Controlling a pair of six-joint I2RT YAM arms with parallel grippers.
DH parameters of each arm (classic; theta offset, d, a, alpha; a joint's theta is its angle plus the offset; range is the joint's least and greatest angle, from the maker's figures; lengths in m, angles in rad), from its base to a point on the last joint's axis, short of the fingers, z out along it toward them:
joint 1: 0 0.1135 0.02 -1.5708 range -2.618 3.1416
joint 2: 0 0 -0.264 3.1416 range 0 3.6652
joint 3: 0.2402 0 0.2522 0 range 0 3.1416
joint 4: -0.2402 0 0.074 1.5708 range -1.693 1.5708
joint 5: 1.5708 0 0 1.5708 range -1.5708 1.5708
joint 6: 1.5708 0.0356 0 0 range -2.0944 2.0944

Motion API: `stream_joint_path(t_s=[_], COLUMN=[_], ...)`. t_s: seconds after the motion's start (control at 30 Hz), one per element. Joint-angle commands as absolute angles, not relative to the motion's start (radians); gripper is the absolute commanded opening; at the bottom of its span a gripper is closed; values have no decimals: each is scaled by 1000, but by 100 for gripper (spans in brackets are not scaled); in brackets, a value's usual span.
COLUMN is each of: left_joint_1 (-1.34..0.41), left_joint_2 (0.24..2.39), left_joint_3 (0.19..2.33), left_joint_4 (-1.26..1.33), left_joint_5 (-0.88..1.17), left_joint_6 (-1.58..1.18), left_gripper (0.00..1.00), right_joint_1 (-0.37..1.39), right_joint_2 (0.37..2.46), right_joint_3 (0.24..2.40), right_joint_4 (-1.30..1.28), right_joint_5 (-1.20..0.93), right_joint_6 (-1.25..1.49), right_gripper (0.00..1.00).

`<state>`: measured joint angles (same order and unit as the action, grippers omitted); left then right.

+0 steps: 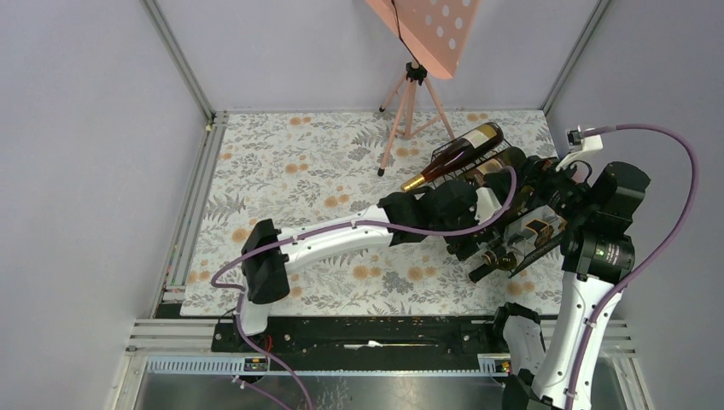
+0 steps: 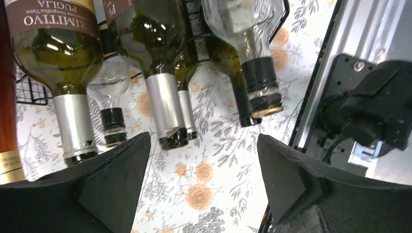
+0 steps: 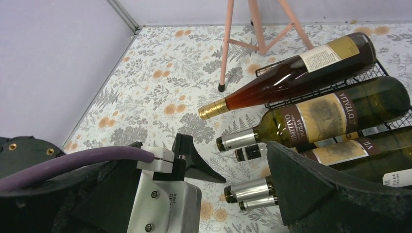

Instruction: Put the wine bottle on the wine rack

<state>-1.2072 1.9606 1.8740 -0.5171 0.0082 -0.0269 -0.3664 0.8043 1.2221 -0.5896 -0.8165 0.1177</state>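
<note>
Several bottles (image 3: 311,121) lie on their sides in the rack (image 3: 380,72), a black thin-wire frame at the right side of the table, with all the necks pointing out the same way. On top is an amber bottle (image 3: 291,73) with a gold foil cap and a cream label, tilted with its neck lower than its base. Below it is a dark green glass bottle with a brown label and a silver cap. The lower cradles hold more necks, some in silver foil, some with black caps on clear glass.

The left gripper (image 2: 203,145) hovers just beside those neck ends. Its black wedge-shaped fingers (image 2: 116,179) are spread wide with only the cloth (image 1: 324,171) between them. That cloth is a pale floral print with orange blossoms and grey fern leaves.

The right gripper (image 3: 204,145) is near the rack's end, its fingers also wide apart and gripping nothing. A purple cable (image 3: 73,162) and a silver bracket show in front of it.

A pink tripod (image 1: 408,107) with thin round legs stands behind the rack, apart from it
</note>
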Motion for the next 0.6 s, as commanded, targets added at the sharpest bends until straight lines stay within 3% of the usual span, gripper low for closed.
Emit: stream_joint_path(t_s=[0.0, 0.37, 0.57], left_joint_1=[-1108, -870, -733], left_joint_2=[1757, 1493, 1308], left_joint_3=[1796, 1579, 1391], left_joint_4=[-485, -396, -322], left_joint_5=[-84, -82, -117], left_joint_6=[-38, -51, -29], left_gripper=[87, 91, 99], right_joint_1=[-414, -414, -414], right_joint_2=[845, 869, 870], right_joint_3=[1269, 1287, 1247], right_joint_4=[-548, -595, -599], right_joint_5=[-535, -540, -565], right_joint_6=[35, 5, -25], right_gripper=[100, 100, 100])
